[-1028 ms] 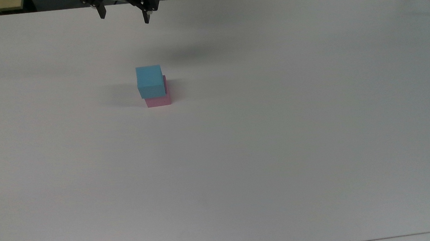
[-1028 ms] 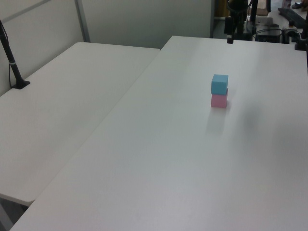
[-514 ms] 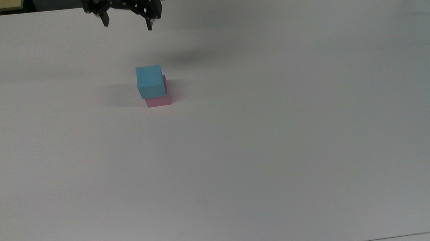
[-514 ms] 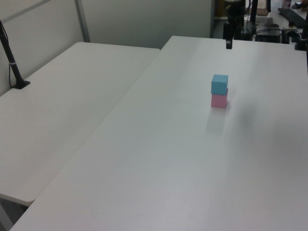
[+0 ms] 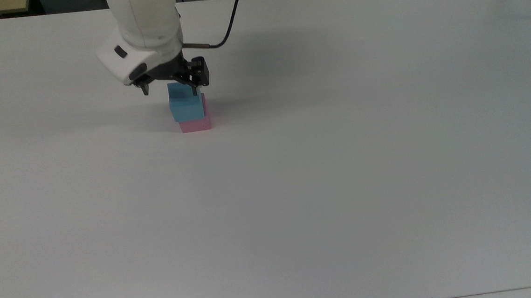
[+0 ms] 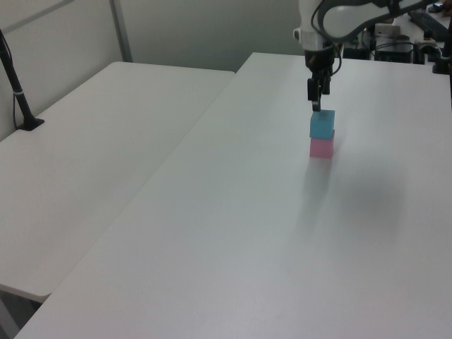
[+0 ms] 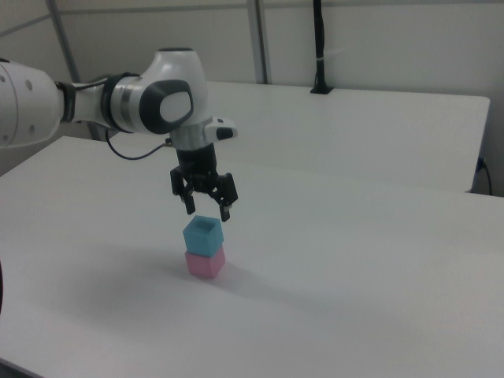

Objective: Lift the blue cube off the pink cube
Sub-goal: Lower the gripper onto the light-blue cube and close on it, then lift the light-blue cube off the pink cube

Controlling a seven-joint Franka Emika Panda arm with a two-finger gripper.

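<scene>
- The black two-finger gripper (image 7: 206,211) on the white Franka arm (image 7: 150,102) hung directly above the stack, its fingers spread wide apart and pointing down, holding nothing; in the right view the fingertips sat just above the top cube's upper face, one to each side.
- The small light sky-blue matte cube (image 7: 203,235) rested squarely on the small pastel pink matte cube (image 7: 205,262); in the top view the blue cube (image 5: 186,105) sat slightly toward the top view's left of the pink cube (image 5: 196,125), which showed as a strip below and to the right.
- In the left view the gripper (image 6: 313,106) stood right over the blue cube (image 6: 322,126), with the pink cube (image 6: 321,147) beneath it on the table.
- As a judgement: the approach looked nearly finished, but no grasp had been made; what remained was lowering the fingers around the blue cube, closing on it, lifting it clear and setting it down on the table away from the pink cube.
- Around the stack lay the bare white tabletop (image 5: 323,173); a second white table (image 6: 92,148) adjoined it on the left view's left, with a black post (image 6: 18,92) at its far edge; nothing stood in the way of the descent.
</scene>
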